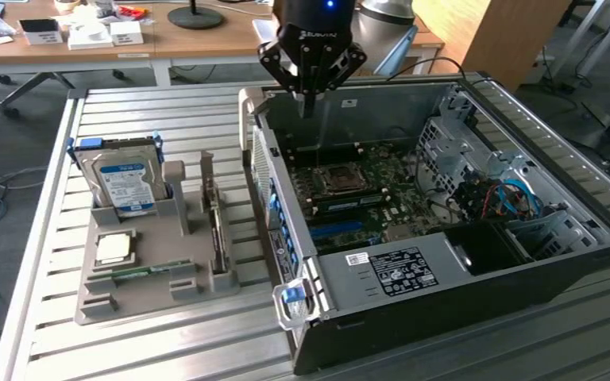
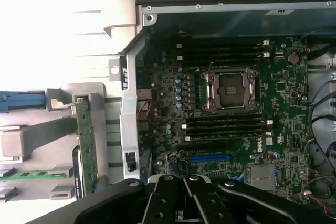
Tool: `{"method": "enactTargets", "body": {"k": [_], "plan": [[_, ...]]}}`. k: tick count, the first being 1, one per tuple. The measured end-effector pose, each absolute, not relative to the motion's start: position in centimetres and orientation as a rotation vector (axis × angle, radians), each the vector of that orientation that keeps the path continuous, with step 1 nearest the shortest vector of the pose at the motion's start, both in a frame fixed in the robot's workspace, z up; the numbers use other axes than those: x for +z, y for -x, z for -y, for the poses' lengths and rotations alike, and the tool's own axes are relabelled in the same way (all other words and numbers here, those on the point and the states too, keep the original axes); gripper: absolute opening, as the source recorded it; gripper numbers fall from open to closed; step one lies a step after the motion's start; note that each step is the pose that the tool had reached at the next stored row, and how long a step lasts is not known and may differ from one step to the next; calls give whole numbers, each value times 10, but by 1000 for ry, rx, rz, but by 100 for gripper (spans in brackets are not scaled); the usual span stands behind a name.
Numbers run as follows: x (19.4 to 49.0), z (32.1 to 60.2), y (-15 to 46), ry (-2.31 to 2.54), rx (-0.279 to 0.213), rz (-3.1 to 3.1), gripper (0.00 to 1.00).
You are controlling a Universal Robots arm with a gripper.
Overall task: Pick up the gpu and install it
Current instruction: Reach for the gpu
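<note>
Finds gpu (image 1: 214,226) on edge in holder (image 1: 146,295) at the exterior view's left, beside case (image 1: 475,302), untouched; farther, gripper (image 1: 307,109) pressed together, empty, above case's far end; judges pickup unstarted, needing a cross to gpu with jaws parted.

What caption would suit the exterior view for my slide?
Shut claw hangs over the open computer case; the gpu stands upright in the gray holder beside it, near the hard drive.
</note>
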State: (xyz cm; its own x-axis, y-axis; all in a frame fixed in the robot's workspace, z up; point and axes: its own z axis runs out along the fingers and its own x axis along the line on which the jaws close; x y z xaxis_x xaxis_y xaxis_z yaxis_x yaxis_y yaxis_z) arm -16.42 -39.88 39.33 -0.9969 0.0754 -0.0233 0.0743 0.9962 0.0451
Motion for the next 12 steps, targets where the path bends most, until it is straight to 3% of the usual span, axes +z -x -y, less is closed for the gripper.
{"method": "enactTargets", "body": {"k": [12], "plan": [[393, 399, 171, -117, 69, -3114, 11]]}}
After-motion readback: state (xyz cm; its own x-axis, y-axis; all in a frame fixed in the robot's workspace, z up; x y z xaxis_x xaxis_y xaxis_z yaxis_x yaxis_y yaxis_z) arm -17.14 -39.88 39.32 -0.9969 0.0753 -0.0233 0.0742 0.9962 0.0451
